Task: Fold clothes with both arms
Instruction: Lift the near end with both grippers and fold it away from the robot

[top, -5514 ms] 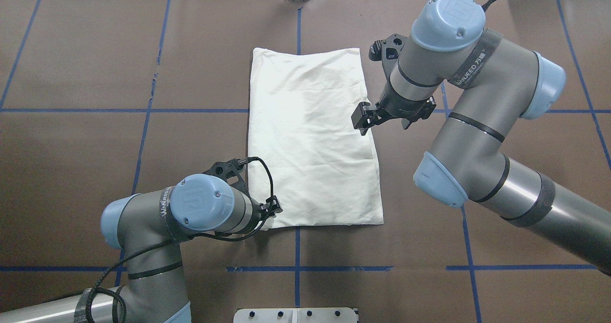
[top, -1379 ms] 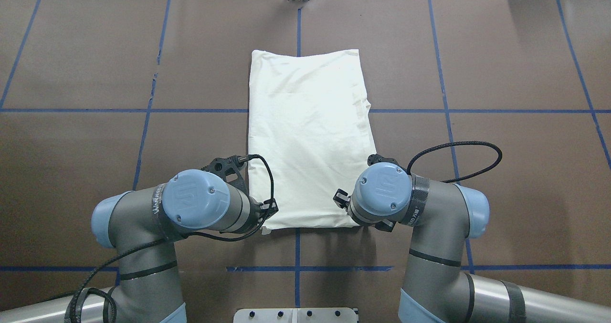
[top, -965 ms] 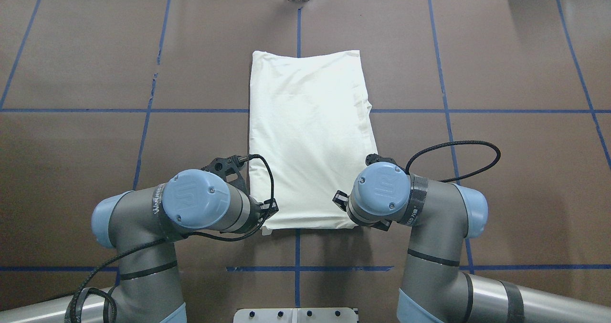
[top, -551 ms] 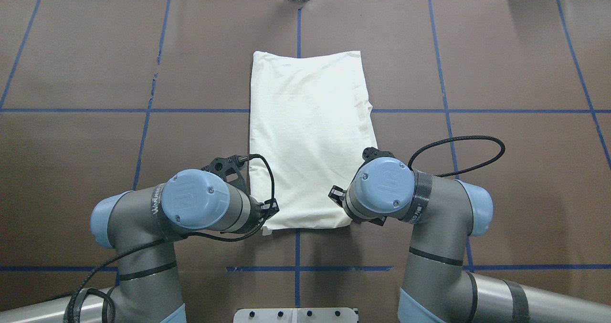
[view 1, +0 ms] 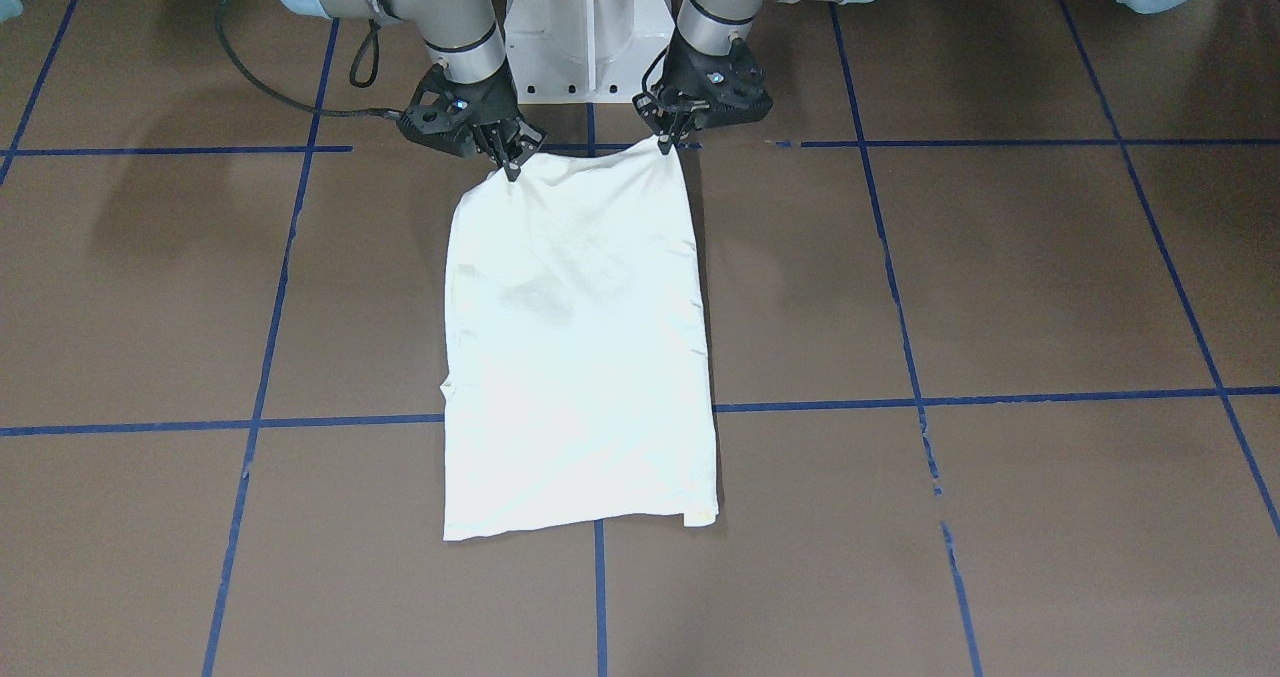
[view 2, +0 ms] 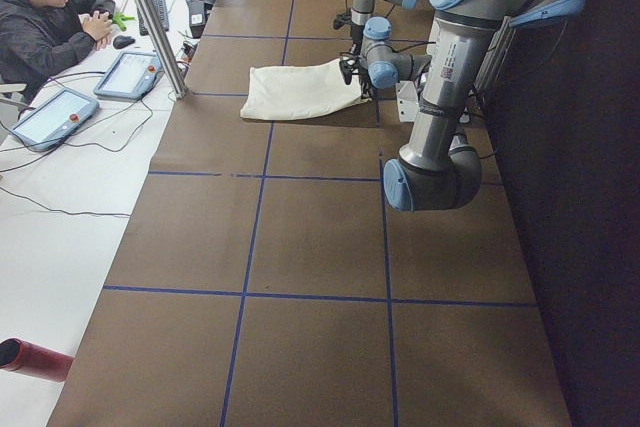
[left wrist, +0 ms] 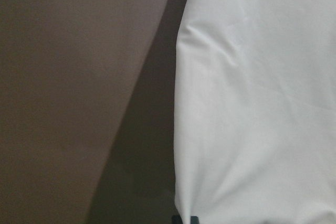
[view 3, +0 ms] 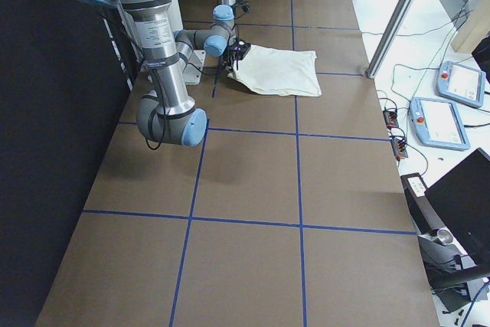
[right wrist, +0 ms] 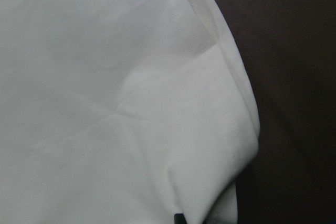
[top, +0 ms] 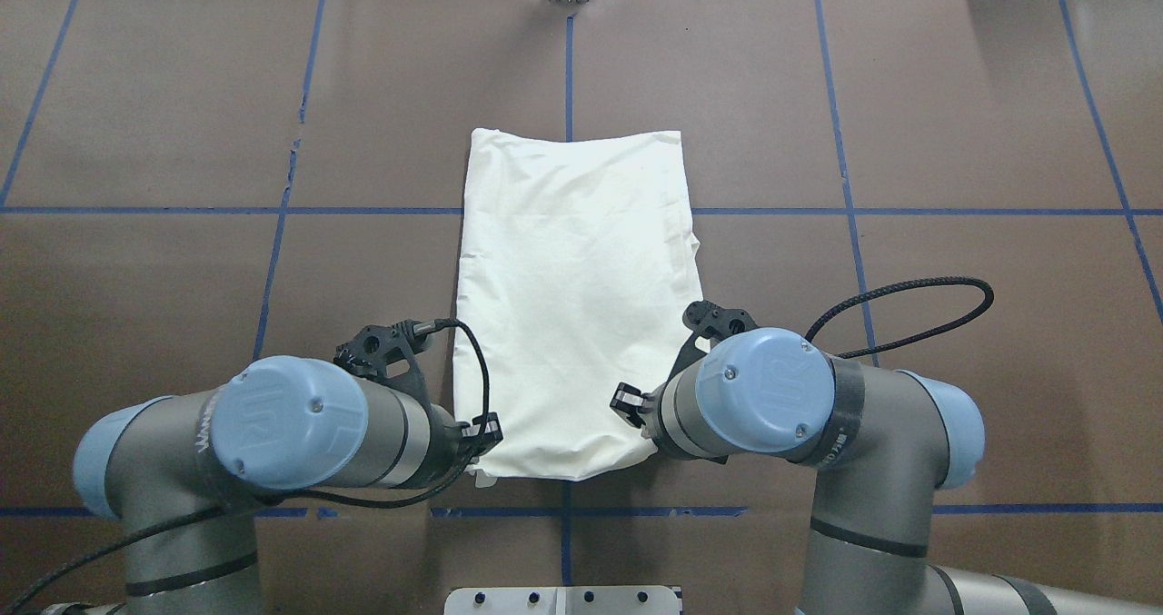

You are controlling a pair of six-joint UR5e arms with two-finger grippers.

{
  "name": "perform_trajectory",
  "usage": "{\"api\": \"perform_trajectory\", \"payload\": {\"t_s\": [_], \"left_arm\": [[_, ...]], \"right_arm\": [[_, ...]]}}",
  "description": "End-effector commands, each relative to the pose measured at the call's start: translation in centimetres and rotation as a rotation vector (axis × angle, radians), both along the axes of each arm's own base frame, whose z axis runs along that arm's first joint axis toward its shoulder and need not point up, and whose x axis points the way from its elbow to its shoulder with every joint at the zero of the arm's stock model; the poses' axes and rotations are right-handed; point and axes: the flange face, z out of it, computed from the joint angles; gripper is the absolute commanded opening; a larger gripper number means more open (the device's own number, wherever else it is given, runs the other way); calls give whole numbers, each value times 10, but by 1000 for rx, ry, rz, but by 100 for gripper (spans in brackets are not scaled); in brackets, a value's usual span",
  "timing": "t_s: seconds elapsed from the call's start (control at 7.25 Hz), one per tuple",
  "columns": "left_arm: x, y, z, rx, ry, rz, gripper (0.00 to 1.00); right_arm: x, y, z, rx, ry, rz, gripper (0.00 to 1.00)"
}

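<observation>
Soft, light and limp, the shirt (view 1: 580, 357) lies as a long folded strip just in front of the pedestal (view 1: 588, 17), its two pedestal-side corners pinched by the left gripper (view 1: 668, 142) and right gripper (view 1: 510, 167), probably the best holds, since an unsupported middle would sag.

overhead: left claw (view 1: 666, 147), right claw (view 1: 511, 169) mostly hidden | wrist views: fingertips (left wrist: 185, 219) cropped | side views: claws tiny
</observation>
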Motion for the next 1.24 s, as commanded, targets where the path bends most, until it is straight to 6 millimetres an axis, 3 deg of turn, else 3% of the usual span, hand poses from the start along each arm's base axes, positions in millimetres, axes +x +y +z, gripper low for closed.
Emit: {"api": "perform_trajectory", "payload": {"t_s": [0.0,0.28,0.41,0.55,0.69,0.83,1.1], "left_arm": [[-12,55,-16,-42,18,67,0],[-5,57,-18,-37,21,80,0],[-8,43,-17,-15,17,56,0],[-22,12,-20,14,21,11,0],[-42,-32,-21,77,10,-33,0],[-40,-65,-15,96,-17,-67,0],[-23,-139,-15,132,-61,-135,0]], "right_arm": [[15,40,-27,18,-77,-66,0],[12,41,-27,28,-72,-61,0],[18,23,-28,69,-69,-51,0],[26,0,-26,115,-60,-40,0],[41,-41,-22,145,-44,10,0],[45,-70,-21,192,-54,38,0],[21,-138,-22,254,-4,57,0]]}}
